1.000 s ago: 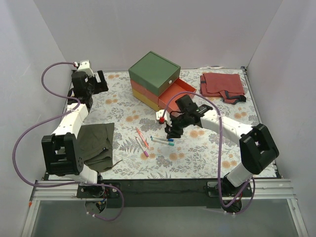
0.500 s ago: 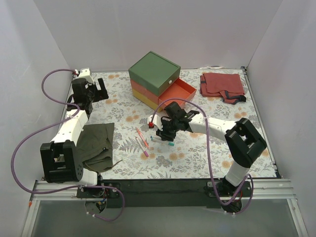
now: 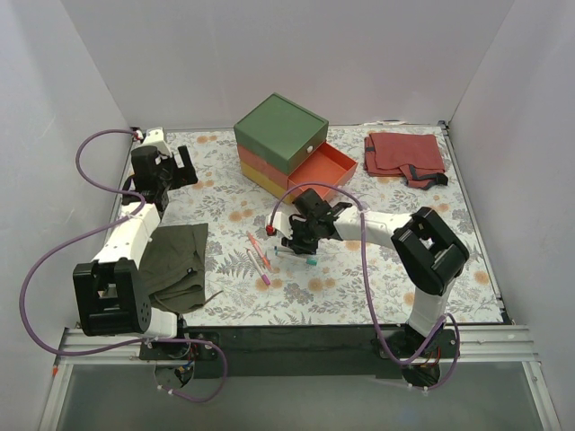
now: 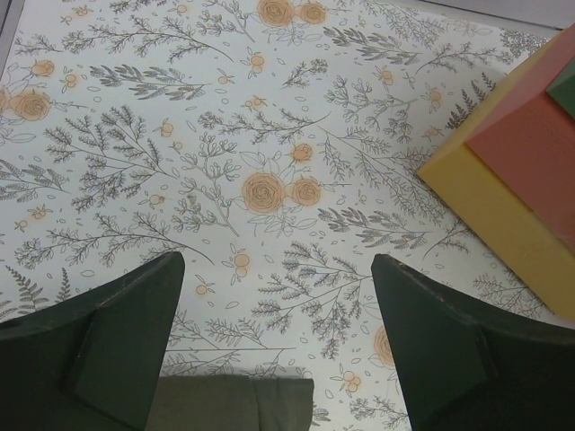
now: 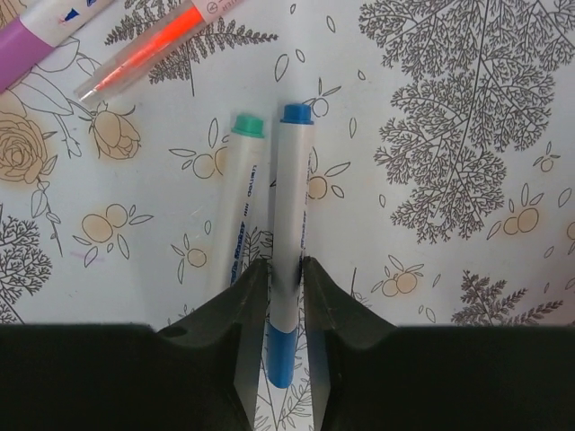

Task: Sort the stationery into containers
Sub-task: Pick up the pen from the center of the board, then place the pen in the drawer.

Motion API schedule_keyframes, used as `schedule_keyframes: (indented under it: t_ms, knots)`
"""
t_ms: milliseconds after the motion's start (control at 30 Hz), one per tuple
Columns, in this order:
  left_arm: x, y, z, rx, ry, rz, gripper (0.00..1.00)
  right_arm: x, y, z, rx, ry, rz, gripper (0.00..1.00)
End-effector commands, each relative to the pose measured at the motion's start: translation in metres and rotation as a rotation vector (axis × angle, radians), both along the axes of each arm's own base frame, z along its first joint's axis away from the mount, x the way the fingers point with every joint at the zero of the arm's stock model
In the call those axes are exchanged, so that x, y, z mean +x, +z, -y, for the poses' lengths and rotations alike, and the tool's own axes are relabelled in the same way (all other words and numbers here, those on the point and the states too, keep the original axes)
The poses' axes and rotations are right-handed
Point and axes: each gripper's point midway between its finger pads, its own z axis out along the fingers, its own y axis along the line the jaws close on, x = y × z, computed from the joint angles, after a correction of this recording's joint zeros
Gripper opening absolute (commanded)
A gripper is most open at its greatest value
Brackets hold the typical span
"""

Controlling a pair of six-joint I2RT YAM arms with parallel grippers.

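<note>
1. Floral table cover [image 5: 467,135] lies under all, with white walls [image 3: 269,54] around.
2. Blue-capped pen [image 5: 289,224] is pinched by the right gripper [image 5: 286,269]; the green-capped pen [image 5: 238,206] lies just beside its jaws.
3. Risk, I think: lifting may drag that close neighbour along.
4. Left gripper [image 4: 274,269] hangs spread wide, well apart.

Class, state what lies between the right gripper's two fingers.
The blue-capped white pen, flanked by both fingers; the right wrist view shows it.
</note>
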Motion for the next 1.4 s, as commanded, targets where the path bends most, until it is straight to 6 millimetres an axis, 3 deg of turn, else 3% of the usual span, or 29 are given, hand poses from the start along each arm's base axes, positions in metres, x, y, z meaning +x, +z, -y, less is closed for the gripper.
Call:
schedule_keyframes:
  t_ms: [0,100,200,400,500,633,767,967,1033,1100,1200,1233,1300,1367]
  knots:
    - [-0.003,0.013,-0.004,0.004,0.013,0.03,0.87,0.002,-0.009,-0.002,-0.038,0.045,0.053,0.27]
    - [-0.002,0.013,-0.008,0.002,0.021,0.032,0.87,-0.004,-0.005,-0.003,-0.029,0.075,0.047,0.12]
    - [-0.001,0.015,-0.013,-0.004,0.031,0.035,0.86,-0.002,0.023,-0.008,0.006,0.1,0.074,0.01]
    - [0.008,0.022,-0.026,-0.016,0.051,0.062,0.86,0.021,0.126,-0.023,0.136,0.135,0.22,0.01]
    - [0.013,0.028,-0.028,-0.033,0.046,0.08,0.86,0.037,0.171,-0.016,0.179,0.168,0.334,0.01]
    - [0.018,0.029,-0.024,-0.053,0.025,0.083,0.85,0.078,0.201,0.016,0.181,0.056,0.379,0.01]
    - [0.02,0.03,-0.022,-0.067,0.014,0.084,0.85,0.115,0.201,0.039,0.137,-0.022,0.425,0.01]
    - [0.02,0.03,-0.019,-0.077,0.005,0.081,0.84,0.149,0.187,0.045,0.087,-0.061,0.451,0.01]
    - [0.019,0.031,-0.021,-0.071,0.009,0.082,0.84,0.157,0.182,0.048,0.066,-0.09,0.464,0.12]
    - [0.018,0.032,-0.022,-0.067,0.012,0.082,0.84,0.163,0.184,0.051,0.055,-0.116,0.487,0.34]
    - [0.017,0.028,-0.024,-0.067,0.018,0.076,0.84,0.164,0.194,0.054,0.065,-0.139,0.507,0.4]
    - [0.016,0.028,-0.023,-0.067,0.015,0.076,0.84,0.161,0.205,0.054,0.086,-0.149,0.522,0.41]
    - [0.015,0.025,-0.023,-0.072,0.017,0.07,0.84,0.152,0.214,0.055,0.119,-0.154,0.514,0.43]
    - [0.015,0.023,-0.023,-0.076,0.015,0.064,0.84,0.133,0.234,0.051,0.208,-0.158,0.487,0.43]
